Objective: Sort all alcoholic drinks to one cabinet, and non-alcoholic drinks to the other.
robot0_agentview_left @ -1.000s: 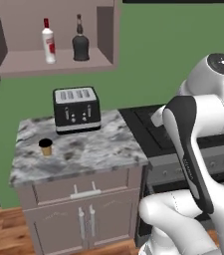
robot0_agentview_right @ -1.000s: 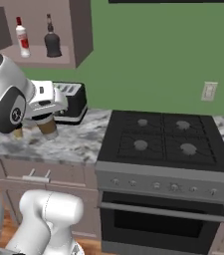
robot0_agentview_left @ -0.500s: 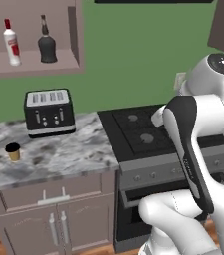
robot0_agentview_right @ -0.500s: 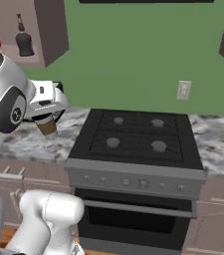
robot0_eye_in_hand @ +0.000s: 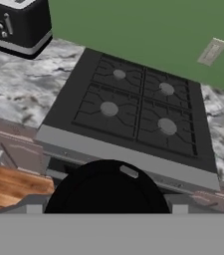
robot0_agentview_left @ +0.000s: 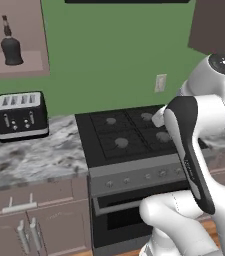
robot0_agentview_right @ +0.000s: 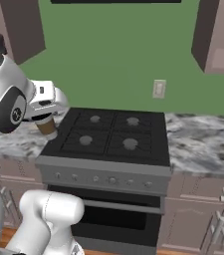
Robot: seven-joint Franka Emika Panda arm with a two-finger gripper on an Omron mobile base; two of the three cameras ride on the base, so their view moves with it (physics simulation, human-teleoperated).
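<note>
Left base view: the black bottle (robot0_agentview_left: 11, 46) stands on the cabinet (robot0_agentview_left: 19, 70) shelf, above the toaster (robot0_agentview_left: 20, 115). Right base view: the hand (robot0_agentview_right: 46, 123) grips the tan cup (robot0_agentview_right: 47, 126) above the stove's (robot0_agentview_right: 108, 137) left edge. Hand view: the cup's black top (robot0_eye_in_hand: 107, 188) lies in the foreground before the stove.

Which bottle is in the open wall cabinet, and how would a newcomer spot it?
Start at the stove, go left along the counter to the toaster, then look up into the open cabinet above it. The bottle stands there: squat, black, bell-shaped, with a thin brown neck.
</note>
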